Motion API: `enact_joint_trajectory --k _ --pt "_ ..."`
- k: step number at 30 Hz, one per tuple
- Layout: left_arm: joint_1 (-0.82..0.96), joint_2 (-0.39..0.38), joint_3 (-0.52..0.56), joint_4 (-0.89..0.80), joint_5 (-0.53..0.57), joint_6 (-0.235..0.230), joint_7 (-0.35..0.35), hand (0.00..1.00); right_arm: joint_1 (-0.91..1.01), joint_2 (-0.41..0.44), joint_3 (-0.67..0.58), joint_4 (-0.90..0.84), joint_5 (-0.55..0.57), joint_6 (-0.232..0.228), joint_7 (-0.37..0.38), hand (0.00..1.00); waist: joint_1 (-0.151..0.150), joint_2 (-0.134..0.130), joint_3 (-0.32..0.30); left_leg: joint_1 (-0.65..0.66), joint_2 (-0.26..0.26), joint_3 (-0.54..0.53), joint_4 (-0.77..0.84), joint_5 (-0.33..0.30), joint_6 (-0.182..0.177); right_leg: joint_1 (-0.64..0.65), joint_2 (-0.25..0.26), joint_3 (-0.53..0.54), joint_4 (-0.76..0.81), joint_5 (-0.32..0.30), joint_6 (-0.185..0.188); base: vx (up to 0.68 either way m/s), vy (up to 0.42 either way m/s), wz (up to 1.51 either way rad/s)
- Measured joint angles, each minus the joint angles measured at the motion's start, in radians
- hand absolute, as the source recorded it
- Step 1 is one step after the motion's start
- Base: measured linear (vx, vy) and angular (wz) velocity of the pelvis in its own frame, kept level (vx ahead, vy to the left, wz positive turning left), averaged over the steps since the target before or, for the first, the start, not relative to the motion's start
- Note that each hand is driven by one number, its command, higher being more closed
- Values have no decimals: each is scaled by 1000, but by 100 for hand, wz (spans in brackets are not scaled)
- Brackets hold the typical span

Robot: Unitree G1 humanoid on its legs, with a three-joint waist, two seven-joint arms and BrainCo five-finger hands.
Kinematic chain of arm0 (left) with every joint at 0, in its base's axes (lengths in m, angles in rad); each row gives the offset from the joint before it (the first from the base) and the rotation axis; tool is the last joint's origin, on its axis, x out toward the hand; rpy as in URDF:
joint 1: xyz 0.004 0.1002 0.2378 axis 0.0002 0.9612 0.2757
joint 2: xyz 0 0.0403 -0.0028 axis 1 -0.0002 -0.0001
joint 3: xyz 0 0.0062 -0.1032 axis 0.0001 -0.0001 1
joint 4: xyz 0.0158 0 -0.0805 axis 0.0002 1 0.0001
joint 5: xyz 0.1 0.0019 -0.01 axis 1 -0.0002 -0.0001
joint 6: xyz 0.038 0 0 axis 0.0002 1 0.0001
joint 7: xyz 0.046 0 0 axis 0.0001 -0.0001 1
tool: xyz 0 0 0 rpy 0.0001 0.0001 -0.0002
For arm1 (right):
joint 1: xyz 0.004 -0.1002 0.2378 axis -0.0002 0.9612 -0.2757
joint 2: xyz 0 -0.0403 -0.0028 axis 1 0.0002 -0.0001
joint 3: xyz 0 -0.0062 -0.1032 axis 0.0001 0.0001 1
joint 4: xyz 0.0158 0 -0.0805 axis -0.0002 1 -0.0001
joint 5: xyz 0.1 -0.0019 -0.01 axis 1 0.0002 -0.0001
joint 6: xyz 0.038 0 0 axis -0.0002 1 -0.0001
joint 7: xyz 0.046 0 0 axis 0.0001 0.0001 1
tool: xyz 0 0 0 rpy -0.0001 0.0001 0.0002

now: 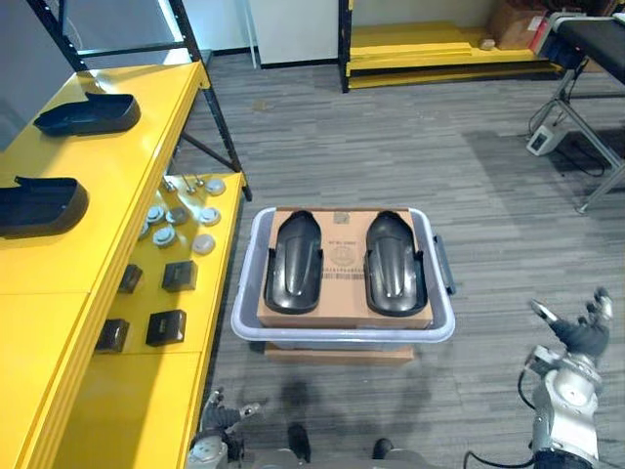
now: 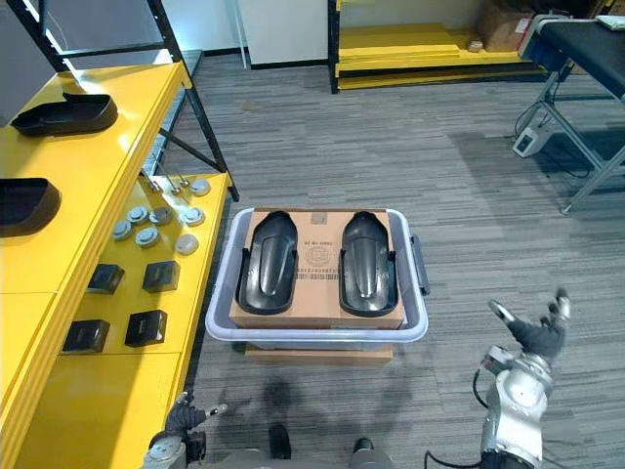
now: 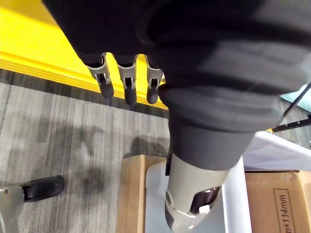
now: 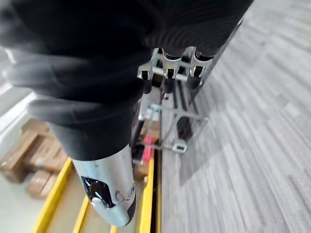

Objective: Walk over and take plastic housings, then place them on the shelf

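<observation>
Two housings in the bin, two on the shelf. Judged roughly half done, if these four are the whole lot.

Done: far shelf housing (image 1: 88,114) and near shelf housing (image 1: 39,205) sit apart from each other on the top board of the yellow shelf (image 1: 117,195), at the left of the scene.

Left to do: left bin housing (image 1: 295,262) and right bin housing (image 1: 394,262) lie side by side, not touching, hollow side up. They rest on a cardboard box (image 1: 344,298) that sits in the grey bin (image 1: 342,335). The bin is on the floor mid-scene, just right of the shelf's lower tier (image 1: 137,410). No hand touches either housing.

Lower tier carries small round parts (image 1: 181,217) and black blocks (image 1: 166,327). As far as I can judge, these are not task items.

Right hand (image 1: 584,332): near right of the scene, well apart from the bin and on the right bin housing's side. Its fingers (image 4: 167,77) are spread and straight, with nothing held.

Left hand (image 1: 227,418): at the near edge, beside the lower tier and nearer than the bin's near left corner. Its fingers (image 3: 127,85) hang straight and relaxed over the floor and shelf edge, empty.

Judgement: neither hand is over a housing, so the reach to the bin has not begun.
</observation>
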Motion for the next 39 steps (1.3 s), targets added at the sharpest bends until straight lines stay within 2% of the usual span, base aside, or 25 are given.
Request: enact_joint_trajectory --k 6,8,14,19,22,23,26,29,35,39 --pt "14 0 0 0 -1 0 6 0 -162 -37 45 215 -40 30 -29 0 38 4 6 -84 -17 -63 0 29 13 -50 -14 -64 3 5 4 -14 24 31" --pt "9 0 -2 -4 -1 -4 14 0 -207 -50 68 274 -51 49 -46 0 56 6 30 -90 -20 -66 5 35 16 -51 -17 -71 5 5 4 29 13 20" --pt "6 -9 -12 -25 -1 -18 44 0 -322 -54 74 395 -85 89 -102 0 57 30 85 -148 -35 -97 27 38 16 -87 -29 -97 21 1 8 31 7 16" --pt "-14 -16 -47 -36 -2 -22 50 0 -397 -54 41 509 -103 113 -153 0 58 35 129 -200 -37 -108 58 38 16 -136 -40 -102 59 -13 7 5 -4 8" --pt "-34 -19 -54 -36 -4 -27 61 0 -438 -56 12 584 -105 134 -183 0 75 46 145 -209 -37 -109 60 38 16 -156 -43 -98 81 -18 6 -6 -1 -1" --pt "-39 -19 -61 -38 -8 -33 70 0 -451 -58 8 606 -105 140 -196 100 77 50 152 -213 -37 -109 62 38 16 -161 -44 -97 86 -19 6 -19 -2 -4" --pt "-42 -20 -78 -38 -13 -41 85 0 -481 -58 -11 621 -104 156 -227 100 78 56 165 -241 -37 -108 69 38 16 -193 -46 -91 98 -19 6 -13 0 -4" --pt "-42 -20 -78 -37 -24 -42 89 0 -484 -57 -10 622 -95 153 -243 100 78 56 171 -241 -37 -106 71 38 16 -193 -46 -89 99 -19 6 0 0 0" --pt "-43 -20 -79 -36 -42 -42 88 0 -487 -68 -11 621 -59 144 -239 100 76 55 171 -235 -36 -85 68 38 16 -199 -42 -68 99 -19 6 31 -17 -10" --pt "-44 -21 -80 -38 -41 -37 86 0 -401 -57 -8 513 -52 145 -233 100 73 54 171 -198 -36 -84 51 38 15 -166 -39 -67 88 -19 5 46 -29 -2"
